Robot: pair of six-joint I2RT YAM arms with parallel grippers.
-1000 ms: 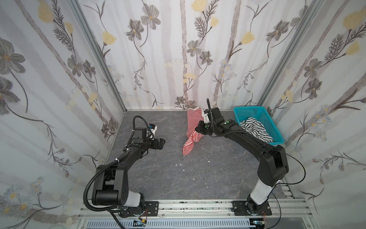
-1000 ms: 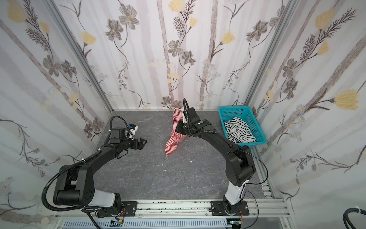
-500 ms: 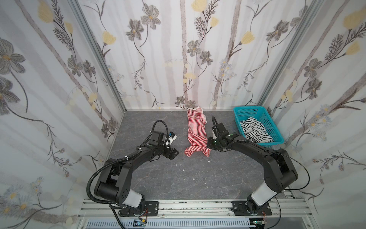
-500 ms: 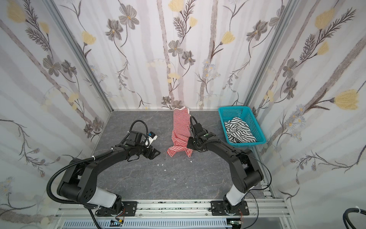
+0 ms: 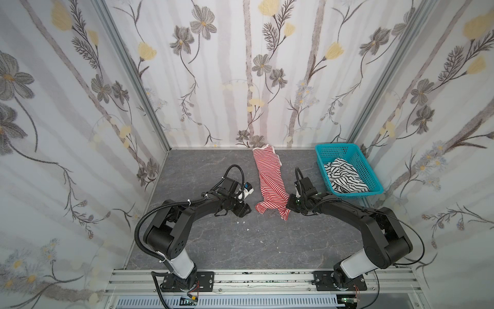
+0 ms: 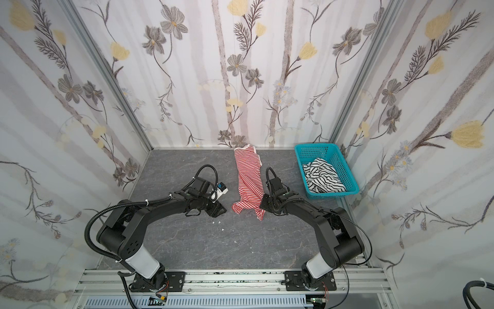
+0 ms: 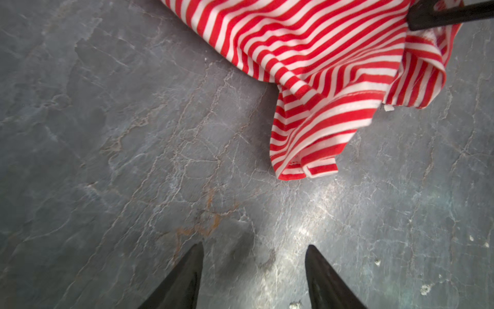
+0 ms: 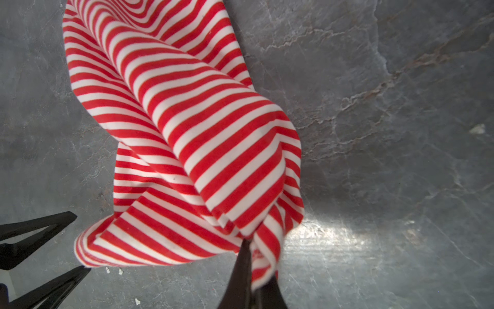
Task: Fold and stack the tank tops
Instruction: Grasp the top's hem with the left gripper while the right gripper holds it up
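The red-and-white tank top (image 5: 268, 179) is lying on the table (image 5: 213, 240), long axis running far to near. The right gripper (image 5: 288, 206) is clamping its near end; the left gripper (image 5: 246, 210), jaws parted and empty, is hovering just left. The black-and-white tank top (image 5: 343, 176) is sitting in the far-right basket (image 5: 336, 147).

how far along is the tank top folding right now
Done: the red-and-white tank top lies stretched out on the table, unfolded. In hand: the right gripper is shut on its near end; the left gripper, jaws open, sits just short of the other near corner. Left: every fold, the black-and-white tank top crumpled in the teal basket, and the stack.
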